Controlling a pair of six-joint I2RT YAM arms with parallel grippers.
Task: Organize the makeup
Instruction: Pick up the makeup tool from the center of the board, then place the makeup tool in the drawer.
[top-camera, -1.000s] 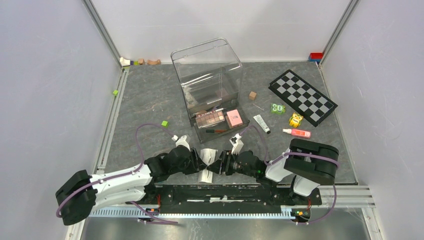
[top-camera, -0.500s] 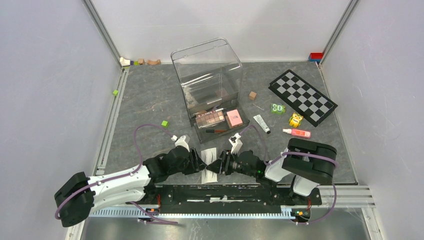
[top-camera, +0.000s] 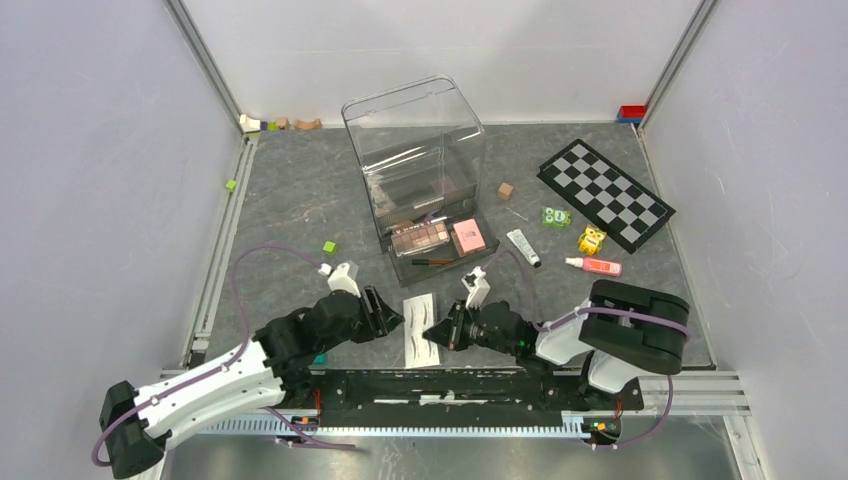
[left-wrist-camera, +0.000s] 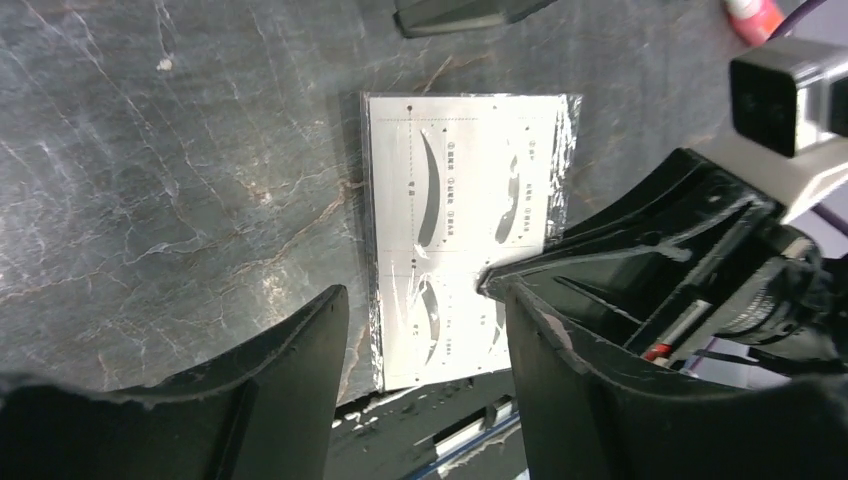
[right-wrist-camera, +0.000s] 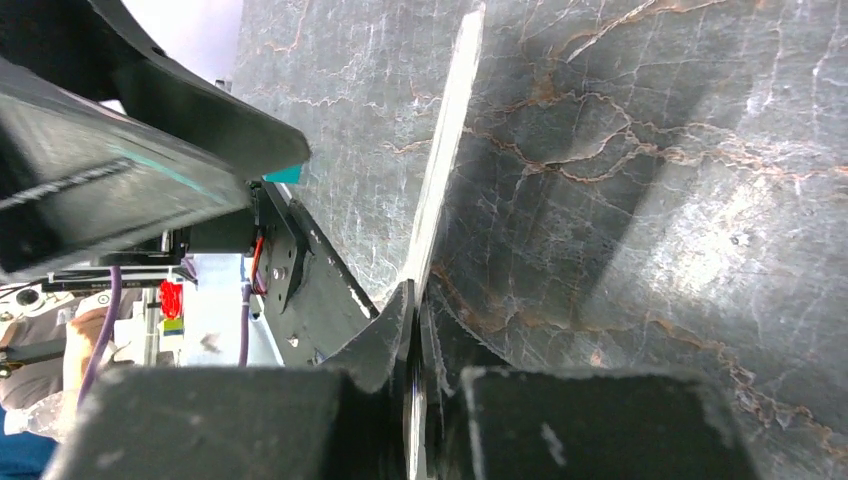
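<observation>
The white eyebrow card (top-camera: 418, 325) lies near the table's front edge, between the two arms. In the left wrist view the card (left-wrist-camera: 465, 215) shows its printed brow shapes. My right gripper (top-camera: 432, 333) is shut on the card's right edge. The right wrist view sees the card (right-wrist-camera: 445, 150) edge-on, running out from the pinched gripper (right-wrist-camera: 415, 300). My left gripper (top-camera: 395, 318) stands open just left of the card, holding nothing; from its own wrist the gripper (left-wrist-camera: 425, 300) hovers over the card's near end. A brown palette (top-camera: 420, 236), a pink compact (top-camera: 468, 236) and a pencil (top-camera: 432, 261) lie in the drawer.
A clear organiser box (top-camera: 415, 150) stands behind the open drawer. A white tube (top-camera: 523, 247) and a pink bottle (top-camera: 594, 265) lie to the right, near green dice (top-camera: 556, 216), a yellow toy (top-camera: 591, 240) and a checkerboard (top-camera: 604, 195). A green cube (top-camera: 329, 247) sits at left.
My right gripper has closed on the card's right edge. My left gripper has opened wider and risen a little.
</observation>
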